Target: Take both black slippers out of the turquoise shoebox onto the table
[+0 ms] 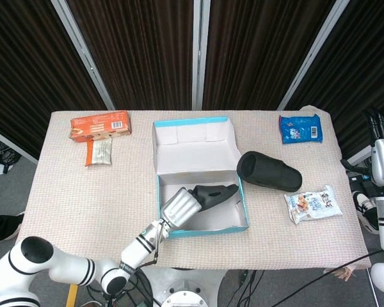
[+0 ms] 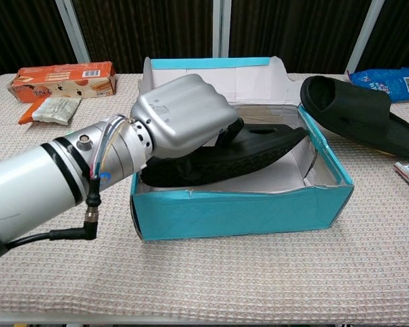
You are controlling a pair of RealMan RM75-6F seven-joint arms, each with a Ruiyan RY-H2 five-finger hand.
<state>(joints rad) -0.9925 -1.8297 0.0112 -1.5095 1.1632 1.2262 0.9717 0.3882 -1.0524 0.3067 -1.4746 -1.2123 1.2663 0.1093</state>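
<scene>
Nearest, the left hand (image 2: 184, 112) has its fingers wrapped around a black slipper (image 2: 249, 151), held tilted above the floor of the turquoise shoebox (image 2: 238, 208) mid-worktop. Beyond the box's right wall, the second slipper (image 2: 358, 116) lies on the worktop (image 2: 259, 272). At the right edge, the right hand (image 1: 383, 150) hangs off the worktop, its fingers straight, holding nothing.
</scene>
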